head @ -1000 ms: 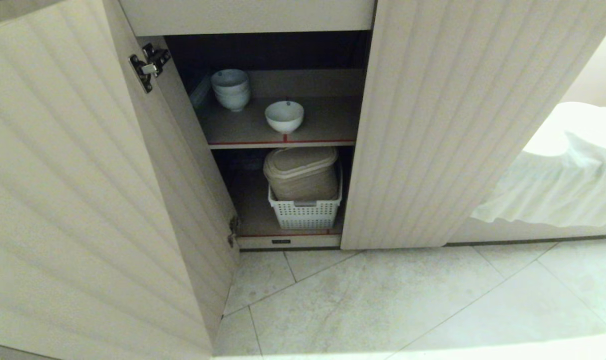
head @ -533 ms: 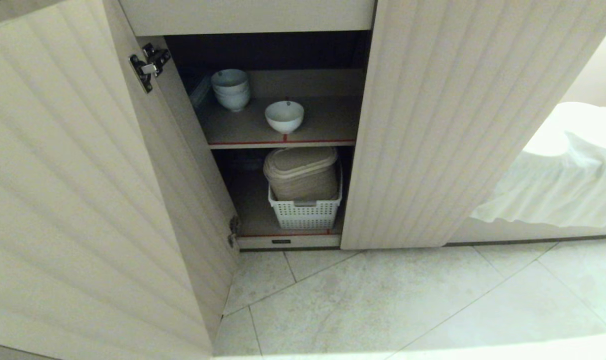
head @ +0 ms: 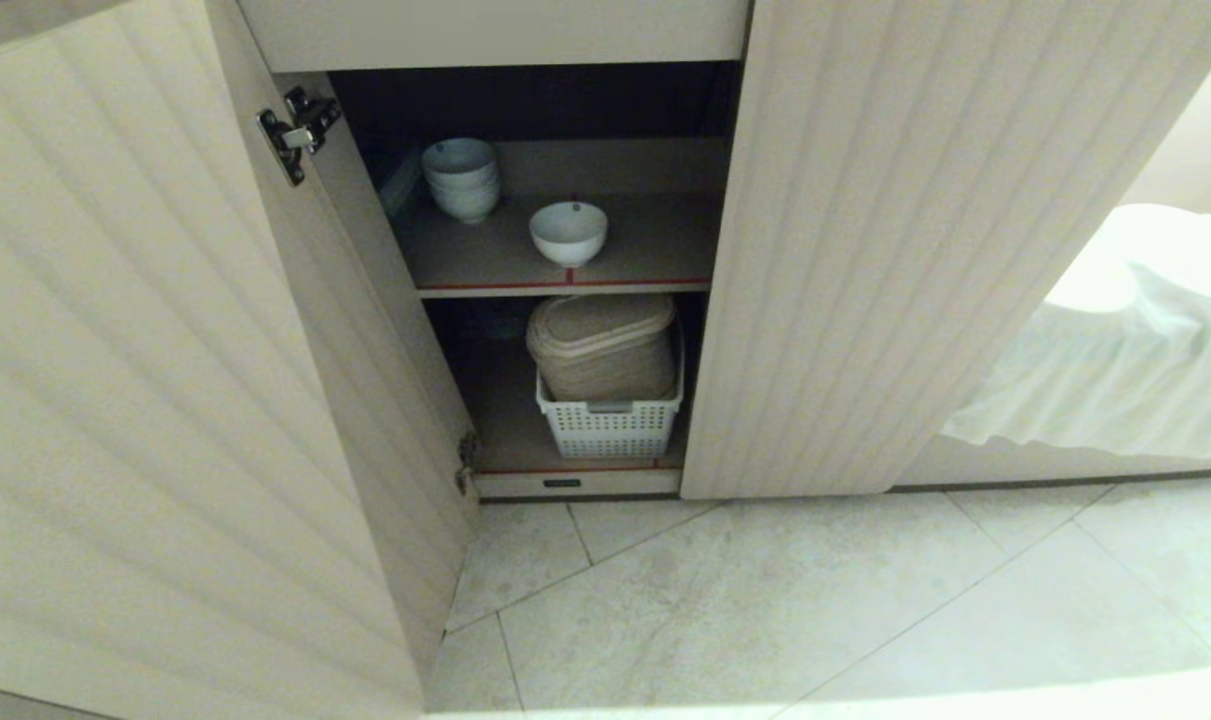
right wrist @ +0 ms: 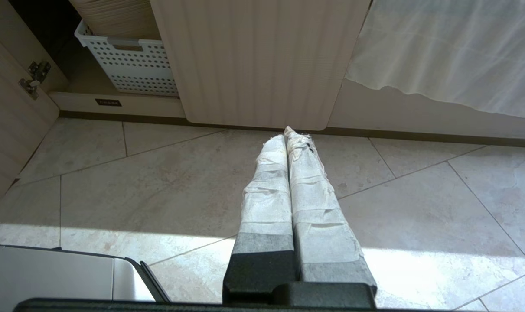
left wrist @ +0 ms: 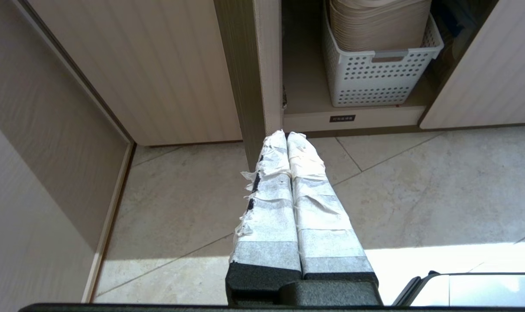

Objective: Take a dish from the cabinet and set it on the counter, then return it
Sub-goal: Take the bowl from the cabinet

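Nothing is seen to have moved since the earlier frames — the left gripper (left wrist: 287, 135) and right gripper (right wrist: 288, 135) are held pressed together above the floor, while the dish (head: 568, 233) is left on the cabinet (head: 915, 250) upper shelf, at five o'clock from the bowl stack (head: 461, 179), which could be knocked — or a door clipped — by a wide reach.

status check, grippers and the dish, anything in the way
Left gripper and right gripper shut, empty, low over the floor. Dish on the cabinet's upper shelf, untouched. Left door open, path clear.
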Controlling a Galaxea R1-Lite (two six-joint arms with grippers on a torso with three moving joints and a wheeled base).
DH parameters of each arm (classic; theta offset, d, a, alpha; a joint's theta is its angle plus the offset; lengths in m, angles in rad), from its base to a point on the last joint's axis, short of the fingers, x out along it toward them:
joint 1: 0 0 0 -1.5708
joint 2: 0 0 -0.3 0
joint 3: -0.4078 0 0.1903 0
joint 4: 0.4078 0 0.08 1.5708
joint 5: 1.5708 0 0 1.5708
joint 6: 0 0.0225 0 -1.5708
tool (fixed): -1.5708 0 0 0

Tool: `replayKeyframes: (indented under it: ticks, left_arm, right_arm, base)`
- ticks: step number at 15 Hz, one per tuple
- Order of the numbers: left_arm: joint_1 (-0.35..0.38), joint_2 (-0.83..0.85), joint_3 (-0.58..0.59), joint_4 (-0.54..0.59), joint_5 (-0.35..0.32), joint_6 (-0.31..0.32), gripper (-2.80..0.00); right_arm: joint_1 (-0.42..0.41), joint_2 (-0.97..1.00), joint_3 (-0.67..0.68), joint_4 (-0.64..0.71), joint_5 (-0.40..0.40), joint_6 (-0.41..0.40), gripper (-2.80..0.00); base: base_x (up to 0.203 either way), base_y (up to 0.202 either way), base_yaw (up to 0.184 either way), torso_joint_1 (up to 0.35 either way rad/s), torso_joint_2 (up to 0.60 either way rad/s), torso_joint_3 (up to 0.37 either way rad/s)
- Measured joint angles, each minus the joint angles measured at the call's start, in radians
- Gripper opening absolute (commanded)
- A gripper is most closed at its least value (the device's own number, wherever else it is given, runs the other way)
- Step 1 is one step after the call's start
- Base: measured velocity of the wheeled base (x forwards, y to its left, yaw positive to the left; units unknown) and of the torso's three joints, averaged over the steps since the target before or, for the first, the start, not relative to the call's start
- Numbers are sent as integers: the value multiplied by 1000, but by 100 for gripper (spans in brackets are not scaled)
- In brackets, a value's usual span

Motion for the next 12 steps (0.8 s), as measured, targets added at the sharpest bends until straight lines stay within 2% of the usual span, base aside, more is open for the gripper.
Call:
replayKeyframes:
  ticks: [5, 12]
  left_arm:
    - [-1, 0, 0, 1, 0, 0, -280]
    - [0, 0, 0, 0, 0, 0, -280]
  right_arm:
    - [-1, 0, 0, 0, 1, 0, -280]
    - [0, 0, 0, 0, -1, 0, -280]
  base:
    - [0, -18, -1, 2, 0, -1]
    - [0, -190, 2, 2, 2, 2]
